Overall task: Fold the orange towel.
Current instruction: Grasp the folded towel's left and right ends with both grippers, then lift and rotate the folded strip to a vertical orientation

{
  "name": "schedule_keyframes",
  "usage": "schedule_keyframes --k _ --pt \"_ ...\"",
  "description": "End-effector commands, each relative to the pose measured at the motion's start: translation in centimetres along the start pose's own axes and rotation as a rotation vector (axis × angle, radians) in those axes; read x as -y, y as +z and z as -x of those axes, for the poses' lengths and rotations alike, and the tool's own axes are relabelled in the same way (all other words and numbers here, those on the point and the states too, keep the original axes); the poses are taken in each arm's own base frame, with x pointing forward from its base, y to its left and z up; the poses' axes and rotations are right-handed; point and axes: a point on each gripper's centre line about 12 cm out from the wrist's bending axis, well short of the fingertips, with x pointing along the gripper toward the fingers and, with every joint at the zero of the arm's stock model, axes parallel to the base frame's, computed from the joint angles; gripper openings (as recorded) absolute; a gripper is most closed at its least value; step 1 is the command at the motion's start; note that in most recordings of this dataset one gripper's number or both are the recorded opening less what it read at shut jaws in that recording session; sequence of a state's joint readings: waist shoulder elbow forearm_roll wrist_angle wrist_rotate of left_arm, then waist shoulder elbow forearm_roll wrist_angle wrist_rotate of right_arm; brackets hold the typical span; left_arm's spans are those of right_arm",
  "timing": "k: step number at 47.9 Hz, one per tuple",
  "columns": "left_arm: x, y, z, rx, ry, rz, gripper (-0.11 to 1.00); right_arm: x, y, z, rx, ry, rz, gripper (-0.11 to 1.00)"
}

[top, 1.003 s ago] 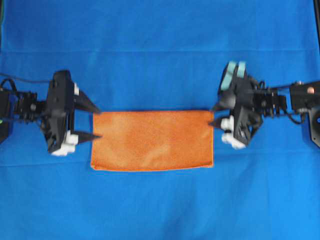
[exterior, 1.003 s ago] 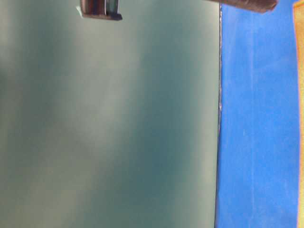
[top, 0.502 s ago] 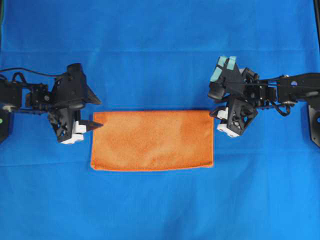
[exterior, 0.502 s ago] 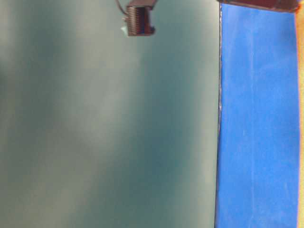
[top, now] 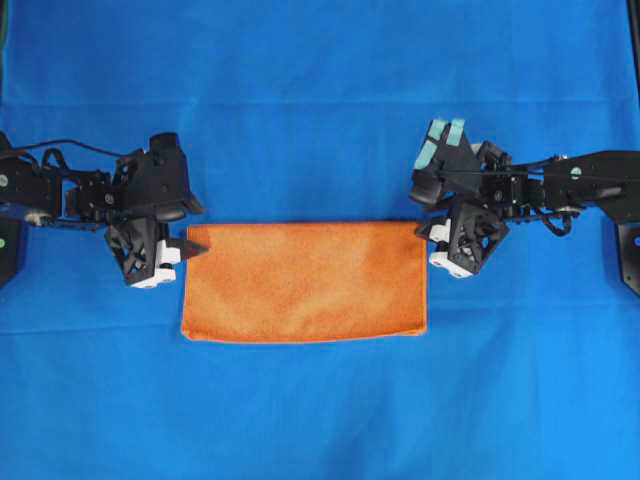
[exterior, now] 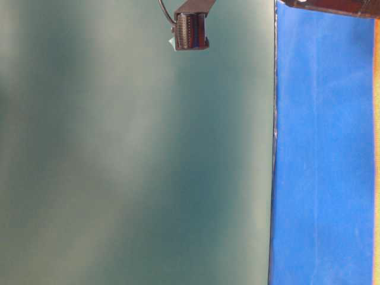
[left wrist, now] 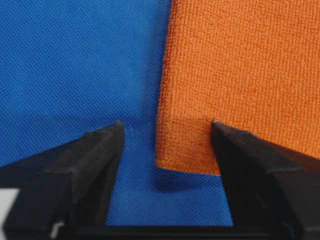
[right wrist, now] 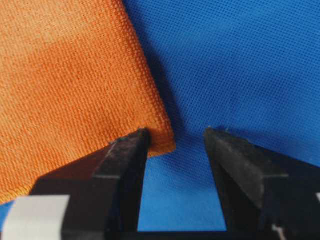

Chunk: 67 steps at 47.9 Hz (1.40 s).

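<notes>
The orange towel (top: pixel 305 282) lies flat on the blue cloth as a wide rectangle. My left gripper (top: pixel 194 231) is open at its far left corner. In the left wrist view that corner of the towel (left wrist: pixel 240 75) sits between the two black fingers (left wrist: pixel 100 150), the right one over the orange fabric, and the left gripper (left wrist: pixel 166 130) is not clamped. My right gripper (top: pixel 424 228) is open at the far right corner. In the right wrist view the towel (right wrist: pixel 65 75) corner reaches just past the left finger (right wrist: pixel 122 160), and the gap of the right gripper (right wrist: pixel 175 132) is mostly over blue cloth.
The blue cloth (top: pixel 320 90) covers the whole table. The table-level view is turned sideways and shows the blue cloth (exterior: pixel 323 148), a thin orange strip of towel (exterior: pixel 377 148) at the right border, and part of an arm (exterior: pixel 190 29) against a grey-green wall.
Both grippers have come down onto the towel's far corners. Their jaws have narrowed somewhat. The towel has not moved.
</notes>
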<state>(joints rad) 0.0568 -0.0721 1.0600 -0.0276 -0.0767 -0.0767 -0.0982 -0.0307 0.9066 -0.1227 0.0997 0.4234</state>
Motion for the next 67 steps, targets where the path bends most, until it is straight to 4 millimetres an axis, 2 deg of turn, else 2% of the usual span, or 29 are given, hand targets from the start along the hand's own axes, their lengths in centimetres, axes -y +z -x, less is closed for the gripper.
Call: schedule_keyframes --k 1,6,13,22,35,43,54,58,67 --pt "0.0 0.5 0.2 0.018 0.0 0.001 0.55 -0.6 1.2 0.3 0.052 0.024 0.002 0.5" --pt "0.0 0.5 0.1 0.014 0.0 0.013 0.39 -1.0 1.3 0.1 0.052 0.03 0.009 0.37" --pt "0.2 0.3 -0.2 -0.011 -0.003 0.009 0.22 -1.1 1.3 0.1 0.05 0.032 0.013 0.02" --pt "0.4 0.1 -0.2 -0.03 -0.006 0.003 0.05 -1.1 1.2 0.0 0.047 0.03 0.013 0.01" --pt "0.5 1.2 0.7 -0.001 -0.01 -0.003 0.03 -1.2 1.8 0.9 0.072 0.038 0.009 0.01" --pt "0.8 3.2 3.1 0.02 -0.016 -0.003 0.03 -1.4 2.7 3.1 0.112 0.044 0.012 0.01" --pt "1.1 5.7 7.6 0.071 -0.026 -0.001 0.03 -1.7 4.2 7.4 0.193 0.059 0.023 0.01" --pt "1.1 6.2 9.0 0.112 -0.031 0.0 0.03 -1.7 4.6 9.0 0.225 0.065 0.02 0.01" --pt "1.2 6.7 11.5 0.201 -0.042 0.001 0.03 -1.8 4.8 11.1 0.277 0.081 0.021 0.01"
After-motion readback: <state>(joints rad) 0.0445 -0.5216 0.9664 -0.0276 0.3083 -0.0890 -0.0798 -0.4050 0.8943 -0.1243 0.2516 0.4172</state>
